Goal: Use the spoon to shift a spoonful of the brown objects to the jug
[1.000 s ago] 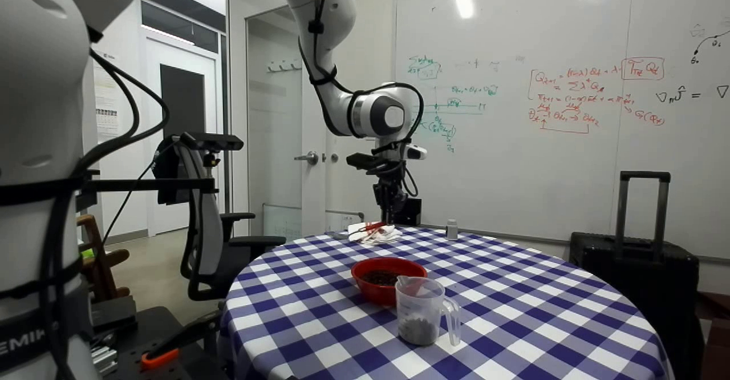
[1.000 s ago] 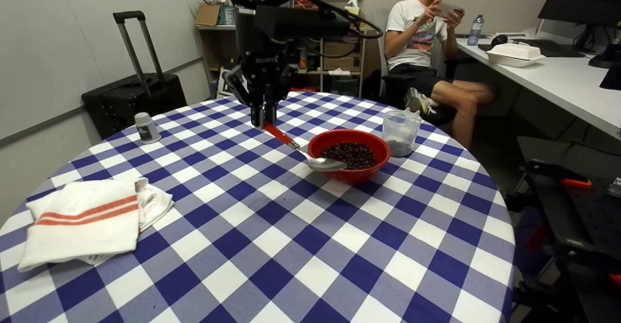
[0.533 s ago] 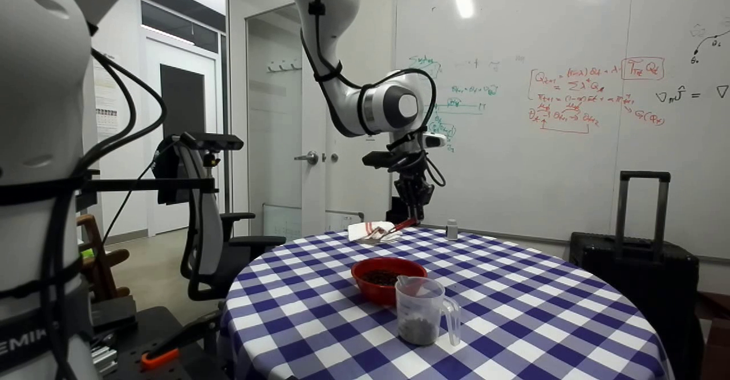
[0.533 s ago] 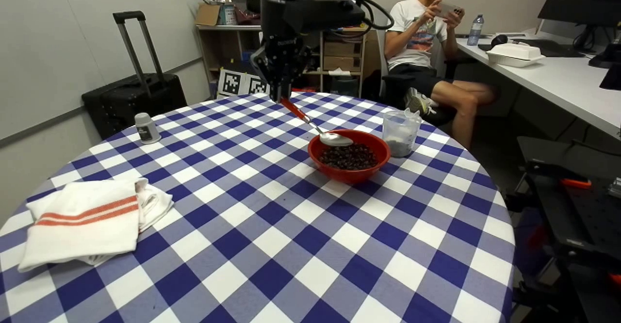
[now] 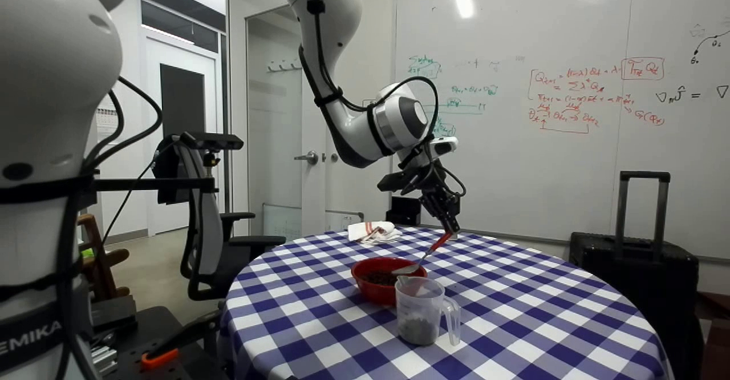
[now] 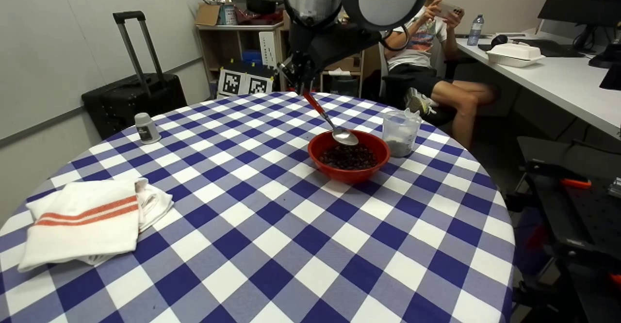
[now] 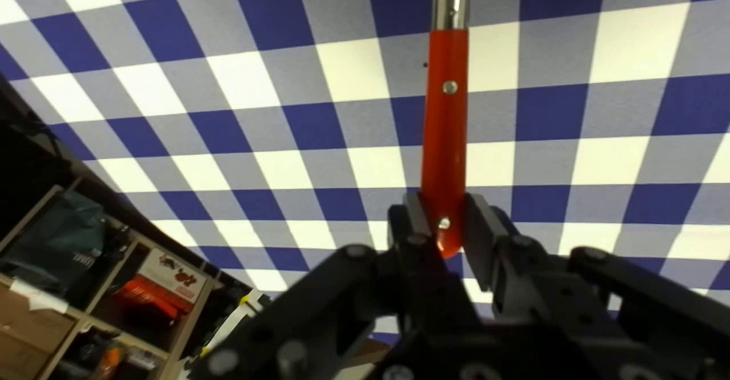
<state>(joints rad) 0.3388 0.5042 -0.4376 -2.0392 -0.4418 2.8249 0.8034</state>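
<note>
The spoon has a red handle (image 7: 445,134) and a silvery metal head (image 6: 345,137). My gripper (image 7: 443,211) is shut on the handle's end; it also shows in both exterior views (image 5: 450,229) (image 6: 303,90). The spoon slants down, its head over the far inside of the red bowl's rim (image 6: 349,175) in an exterior view. No brown objects show on the head. Dark brown bean-like objects (image 6: 348,158) fill the lower part of the bowl (image 5: 373,295). The clear jug (image 5: 419,303) stands right beside the bowl, with greyish contents at its bottom; it also shows in an exterior view (image 6: 401,131).
The round table has a blue-and-white checked cloth (image 6: 271,245). A folded white towel with red stripes (image 6: 87,221) and a small grey-capped bottle (image 6: 147,128) lie away from the bowl. A person (image 6: 419,46) sits beyond the table. A chair (image 5: 199,220) stands beside it.
My gripper has moved rightward in both exterior views, carrying the spoon. The arm has tilted and the handle is steeper. The spoon's head has come over the red bowl. Bowl and jug have not moved.
</note>
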